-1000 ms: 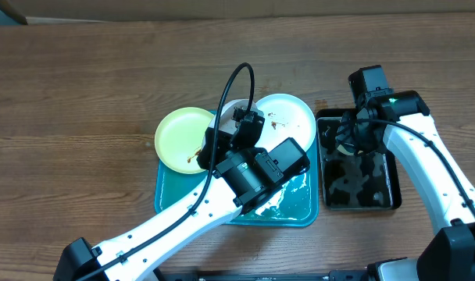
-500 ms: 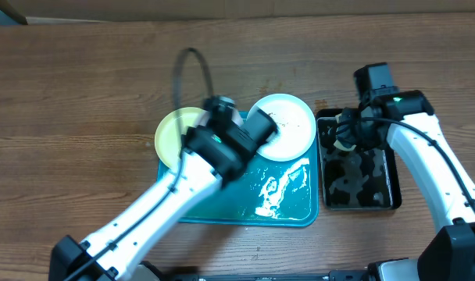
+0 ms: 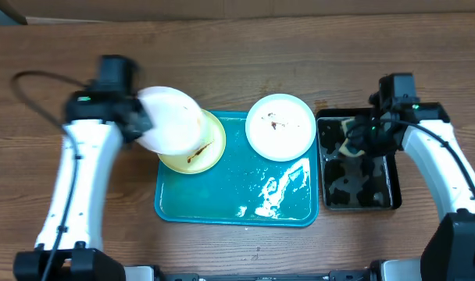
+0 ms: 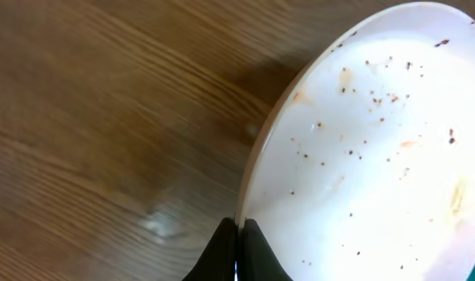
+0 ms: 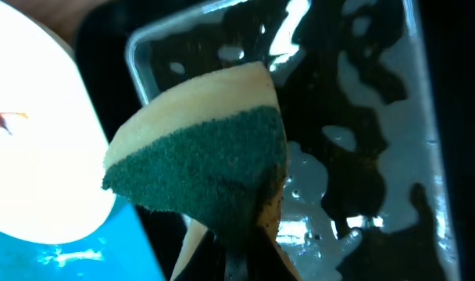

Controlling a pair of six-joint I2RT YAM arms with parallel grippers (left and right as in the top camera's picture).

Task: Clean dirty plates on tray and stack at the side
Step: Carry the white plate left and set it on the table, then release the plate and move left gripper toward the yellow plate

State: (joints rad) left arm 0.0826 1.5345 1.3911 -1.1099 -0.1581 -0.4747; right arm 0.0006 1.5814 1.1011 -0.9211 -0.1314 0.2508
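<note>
Left jaws pinch a white plate (image 4: 362,140); right jaws clamp a sponge (image 5: 198,148) over the seemingly wet tub (image 3: 359,189).

Overhead: hanging above the table (image 3: 237,55), looking straight down, far enough off to be taking in the whole tray (image 3: 210,191), the black tub (image 3: 322,168) and both arms (they are entering from the bottom edge).
Left wrist: sitting very near, looking along the left gripper (image 4: 237,234) across the raised white plate (image 4: 362,156) onto bare wood.
Right wrist: pressing in close on the sponge (image 5: 202,172), facing down into the black tub.
Overhead and left wrist: sharing the raised white plate and the wood at the table's left.
Overhead and right wrist: sharing the sponge, the black tub, a corner of the tray and the other white plate (image 3: 280,126).
</note>
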